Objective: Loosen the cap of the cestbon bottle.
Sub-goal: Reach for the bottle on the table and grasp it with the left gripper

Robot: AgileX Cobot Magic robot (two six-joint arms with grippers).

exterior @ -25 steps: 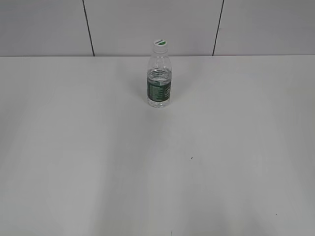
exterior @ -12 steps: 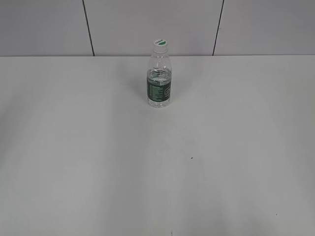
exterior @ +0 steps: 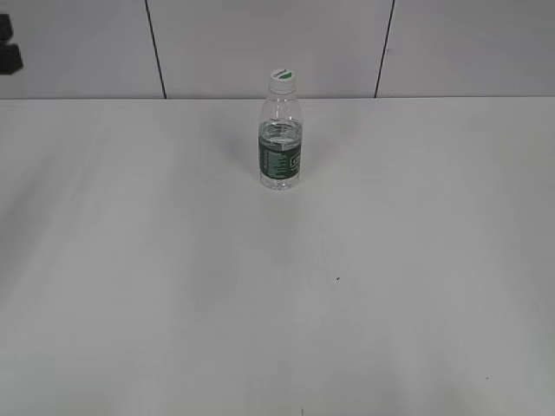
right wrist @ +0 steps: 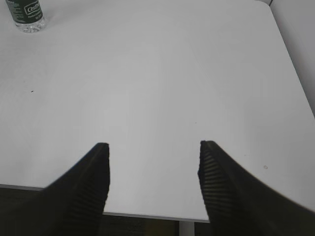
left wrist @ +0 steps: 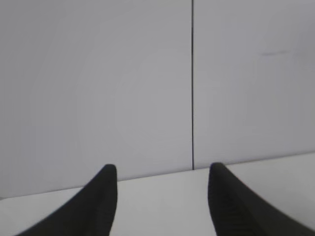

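The cestbon bottle (exterior: pixel 280 143) stands upright near the far middle of the white table (exterior: pixel 277 286), clear with a dark green label. Its white cap (exterior: pixel 282 79) with a green mark sits on the neck. The bottle's base also shows in the right wrist view (right wrist: pixel 27 14) at the top left corner. My left gripper (left wrist: pixel 162 172) is open and empty, pointing at the back wall; a dark part of it shows at the exterior view's top left edge (exterior: pixel 7 48). My right gripper (right wrist: pixel 153 147) is open and empty above the table's near edge, far from the bottle.
A grey panelled wall (exterior: pixel 277 43) with dark vertical seams runs behind the table. The table's right edge (right wrist: pixel 290 64) and near edge (right wrist: pixel 147 215) show in the right wrist view. A small dark speck (exterior: pixel 338 278) lies on the table.
A dark part of the left arm has come into the exterior view at the top left edge. The bottle has not moved.
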